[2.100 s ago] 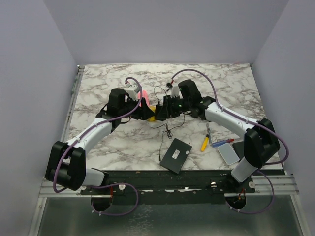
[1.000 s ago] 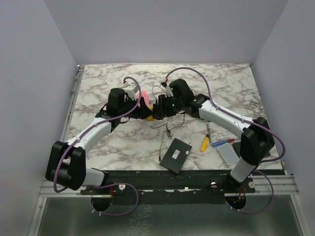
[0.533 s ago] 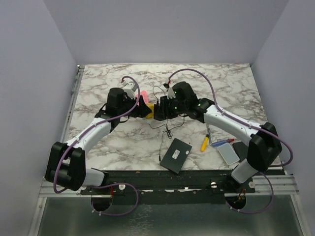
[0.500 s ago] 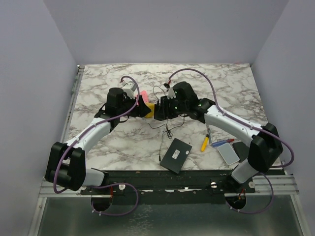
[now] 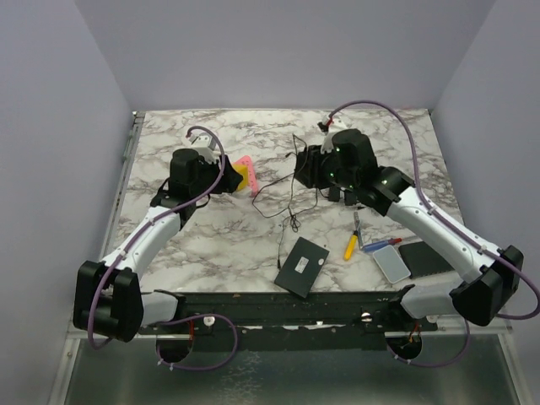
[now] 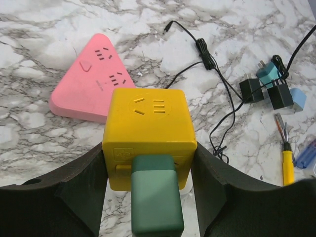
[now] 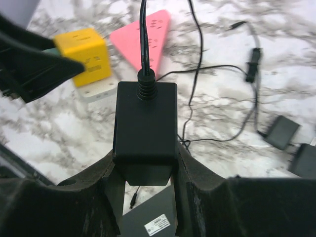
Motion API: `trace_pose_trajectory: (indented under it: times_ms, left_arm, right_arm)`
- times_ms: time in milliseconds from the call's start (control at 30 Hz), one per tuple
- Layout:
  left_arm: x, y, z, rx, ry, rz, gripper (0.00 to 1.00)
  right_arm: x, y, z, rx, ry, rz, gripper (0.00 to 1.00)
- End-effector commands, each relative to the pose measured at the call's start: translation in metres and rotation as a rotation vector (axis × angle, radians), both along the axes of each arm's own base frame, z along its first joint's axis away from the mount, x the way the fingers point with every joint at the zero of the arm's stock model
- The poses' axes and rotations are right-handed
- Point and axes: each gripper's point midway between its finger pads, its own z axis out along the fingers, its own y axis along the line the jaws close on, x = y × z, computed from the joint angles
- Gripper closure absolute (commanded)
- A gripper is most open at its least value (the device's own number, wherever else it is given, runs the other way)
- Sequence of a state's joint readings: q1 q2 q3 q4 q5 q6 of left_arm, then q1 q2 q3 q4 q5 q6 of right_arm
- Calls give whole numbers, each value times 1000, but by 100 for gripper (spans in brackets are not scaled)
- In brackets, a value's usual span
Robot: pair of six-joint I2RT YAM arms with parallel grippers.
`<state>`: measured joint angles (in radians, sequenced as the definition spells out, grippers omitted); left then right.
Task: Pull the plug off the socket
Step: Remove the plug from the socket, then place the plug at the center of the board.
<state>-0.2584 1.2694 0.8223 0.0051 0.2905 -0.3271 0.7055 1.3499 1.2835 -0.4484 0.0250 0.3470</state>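
Veined marble tabletop [image 5: 211,245] lies beneath boxy black plug [image 7: 145,123] pinched in right pincer [image 7: 146,163].

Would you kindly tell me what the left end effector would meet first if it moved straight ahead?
Probably the pink triangular power strip, lying just beyond the yellow cube socket that the left end effector grips; depth is unclear.

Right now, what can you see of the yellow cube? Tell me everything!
The yellow cube is a smooth, plastic-looking socket block with rounded edges. One face shows slot holes. A green plug sticks out of another face. The left gripper clamps it from both sides. It is well above the pink triangle socket, over the marble table; they do not touch.
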Motion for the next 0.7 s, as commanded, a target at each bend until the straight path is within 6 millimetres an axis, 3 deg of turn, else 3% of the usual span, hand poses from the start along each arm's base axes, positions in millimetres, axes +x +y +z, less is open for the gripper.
trace_pose_trajectory:
  times_ms: [0, 167, 333, 533, 667]
  left_arm:
    - [8, 16, 32, 30, -119, 68, 100]
    - [8, 17, 33, 35, -122, 71, 100]
    - [7, 15, 33, 27, -115, 62, 100]
    - [7, 12, 30, 19, -104, 50, 100]
    - [7, 12, 31, 17, -105, 47, 100]
  right_arm:
    - [26, -55, 19, -76, -60, -159, 100]
    - [42, -98, 17, -70, -47, -234, 100]
    - [48, -116, -12, -74, 16, -262, 100]
    - [32, -84, -62, 18, 171, -116, 100]
    - [27, -76, -102, 56, 278, -72, 100]
